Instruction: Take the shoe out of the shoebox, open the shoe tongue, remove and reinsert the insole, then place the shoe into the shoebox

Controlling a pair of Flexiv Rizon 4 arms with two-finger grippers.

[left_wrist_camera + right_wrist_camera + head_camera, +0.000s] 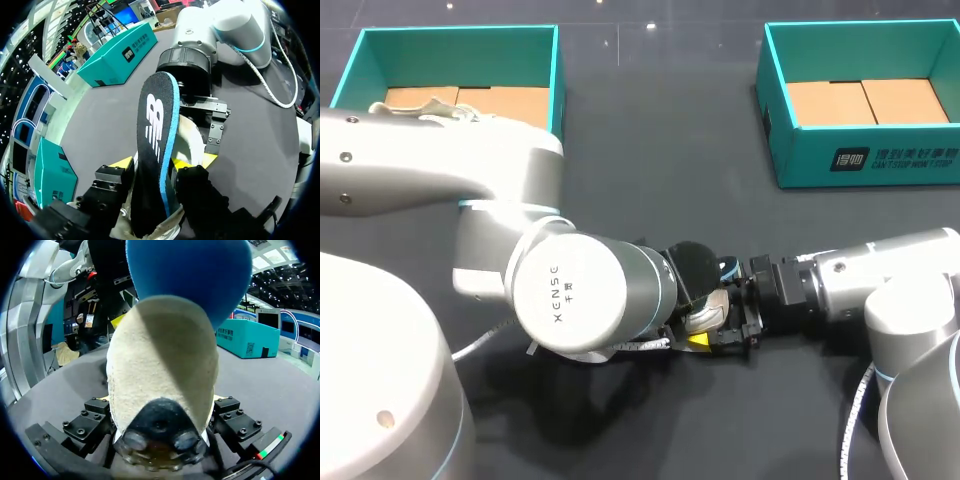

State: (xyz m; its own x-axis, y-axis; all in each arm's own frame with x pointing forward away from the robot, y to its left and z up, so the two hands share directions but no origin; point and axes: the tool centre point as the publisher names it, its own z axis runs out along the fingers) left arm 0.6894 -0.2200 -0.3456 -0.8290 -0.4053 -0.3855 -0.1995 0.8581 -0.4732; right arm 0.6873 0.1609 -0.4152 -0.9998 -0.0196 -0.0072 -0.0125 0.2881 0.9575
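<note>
— Why is the right claw [162, 407] clamped around the shoe [160, 370], low over the surface [660, 150]?
— To brace it, I'd say. It is held mid-surface, well apart from the teal shoebox [865, 165].
— And the left claw [162, 162]?
— It is clenched on the insole [152, 120], pinching it from both sides, with the blade rising over the shoe. Gripped that way it should hold stiff for sliding. I cannot tell whether its end sits inside the shoe.

Left arm [570, 290] and right arm [850, 280] flank shoe [712, 312] closely.
</note>
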